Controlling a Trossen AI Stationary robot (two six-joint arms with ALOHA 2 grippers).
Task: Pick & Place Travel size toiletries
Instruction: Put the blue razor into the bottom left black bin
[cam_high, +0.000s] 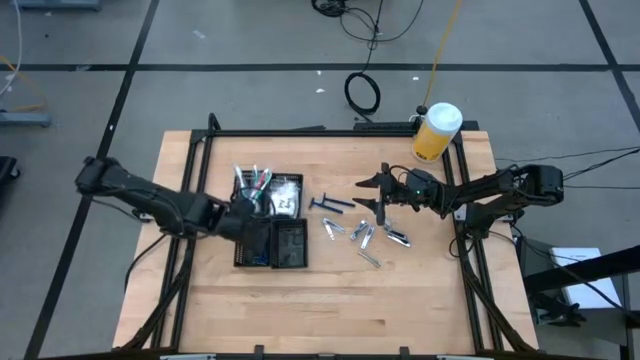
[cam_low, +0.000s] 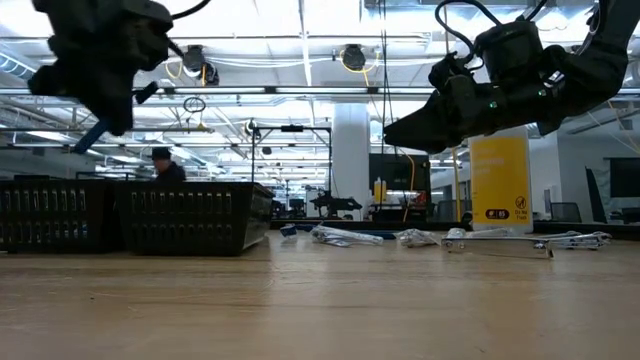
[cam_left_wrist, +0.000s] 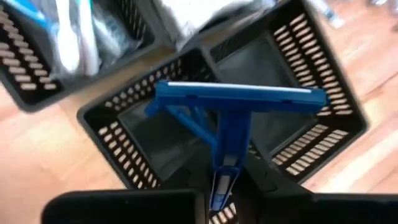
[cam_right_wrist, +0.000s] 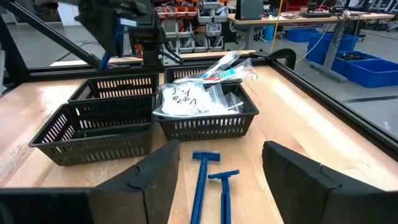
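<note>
The black four-compartment tray (cam_high: 290, 245) stands left of the table's middle. Its far compartments hold thin sticks (cam_high: 253, 181) and white-clear packets (cam_high: 285, 192). My left gripper (cam_high: 243, 213) hangs over the tray's near left part, shut on a blue razor (cam_left_wrist: 239, 96). My right gripper (cam_high: 381, 196) hovers open and level right of the tray, nothing between its fingers. Ahead of it two blue razors (cam_right_wrist: 208, 180) lie flat on the wood. Silvery nail clippers (cam_high: 366, 236) lie scattered just nearer. My left gripper pinches the razor's handle (cam_left_wrist: 227, 163) near its free end, between its two fingers. The fingers slant steeply down from above and run along the handle. The razor's wide head (cam_left_wrist: 239, 96) points away from the fingers, lifted clear above a tray compartment (cam_left_wrist: 273, 124).
A big yellow jar with a white lid (cam_high: 437, 131) stands at the table's far right corner. Black frame rails (cam_high: 300, 131) run along the far edge and the sides. Bare wood (cam_high: 330, 310) fills the near half of the table.
</note>
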